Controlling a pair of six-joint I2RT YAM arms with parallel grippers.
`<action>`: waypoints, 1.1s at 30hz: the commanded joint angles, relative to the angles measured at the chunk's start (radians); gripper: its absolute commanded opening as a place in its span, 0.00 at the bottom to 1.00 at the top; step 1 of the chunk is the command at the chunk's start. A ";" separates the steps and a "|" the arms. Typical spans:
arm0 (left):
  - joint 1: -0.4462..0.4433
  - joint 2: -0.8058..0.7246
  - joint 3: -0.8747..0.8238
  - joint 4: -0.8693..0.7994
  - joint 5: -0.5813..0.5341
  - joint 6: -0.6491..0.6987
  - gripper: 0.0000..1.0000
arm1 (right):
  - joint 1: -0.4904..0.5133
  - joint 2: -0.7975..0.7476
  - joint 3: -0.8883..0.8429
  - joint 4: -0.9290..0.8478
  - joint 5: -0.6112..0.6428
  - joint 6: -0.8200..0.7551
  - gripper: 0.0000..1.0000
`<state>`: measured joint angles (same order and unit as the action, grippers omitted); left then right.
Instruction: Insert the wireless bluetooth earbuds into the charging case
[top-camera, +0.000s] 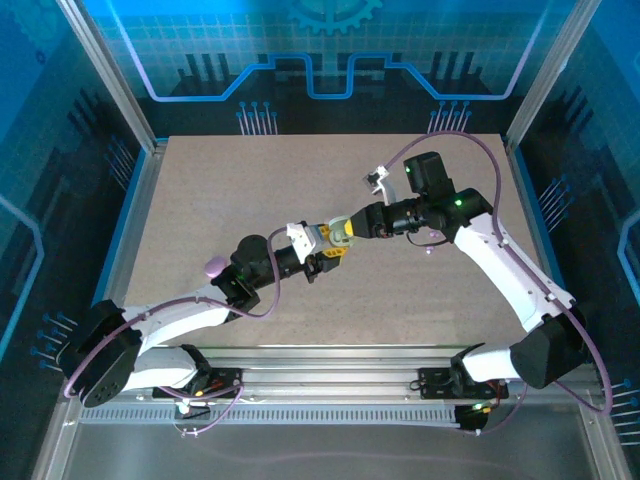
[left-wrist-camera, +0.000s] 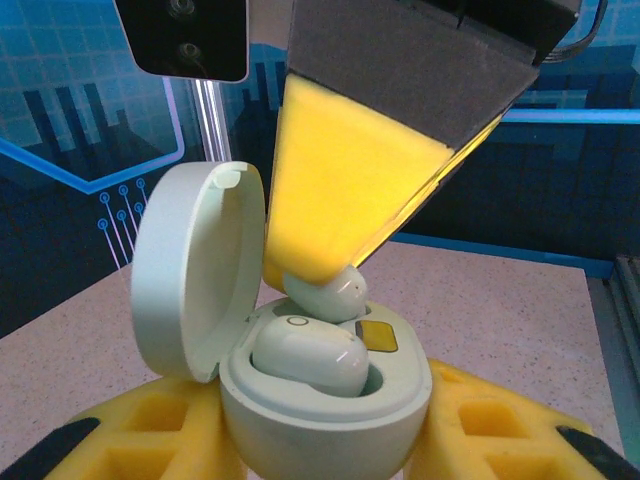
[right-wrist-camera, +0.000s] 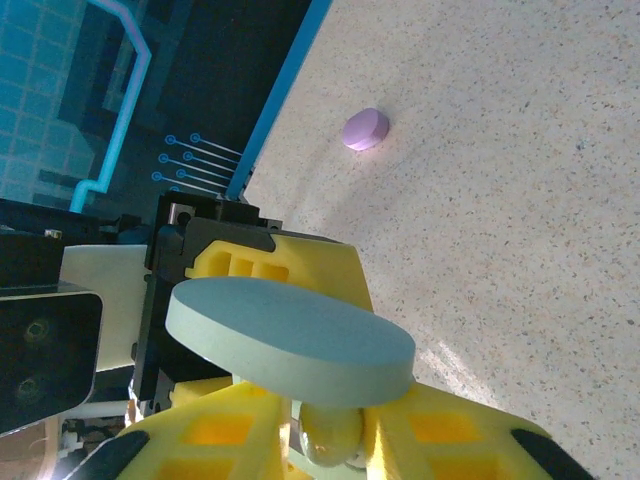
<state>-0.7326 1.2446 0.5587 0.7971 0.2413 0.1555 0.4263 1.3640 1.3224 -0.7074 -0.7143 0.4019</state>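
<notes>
Two earbuds (left-wrist-camera: 305, 358) — one green case (left-wrist-camera: 320, 430), one purple case (right-wrist-camera: 365, 129).

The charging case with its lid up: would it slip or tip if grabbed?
Probably slippery: the charging case looks smooth, glossy and rounded. Its hinged lid stands open, so a bump might swing it shut. Likely light, judging by its thin shell.

**Setting: robotics lab test cell**

Enclosed bench: aluminium extrusion frame (top-camera: 112, 75) around a speckled tabletop (top-camera: 250, 190), with walls of blue circuit-pattern panels (top-camera: 200, 40). Left arm (top-camera: 180, 320) and right arm (top-camera: 510, 270) are bolted to a slotted rail (top-camera: 330, 372) at the near edge — a purpose-built rig.
</notes>
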 joint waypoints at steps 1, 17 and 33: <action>-0.005 -0.010 0.029 0.086 0.030 -0.014 0.37 | 0.004 0.011 0.019 -0.050 0.050 -0.008 0.29; -0.007 -0.012 0.023 0.080 0.019 -0.003 0.37 | -0.004 -0.060 0.031 -0.022 0.100 0.016 0.38; -0.006 0.000 0.034 0.064 0.025 0.019 0.37 | -0.057 -0.162 -0.019 0.179 0.175 0.185 0.47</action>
<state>-0.7326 1.2446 0.5587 0.8204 0.2413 0.1593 0.3820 1.1866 1.3048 -0.5835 -0.5591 0.5228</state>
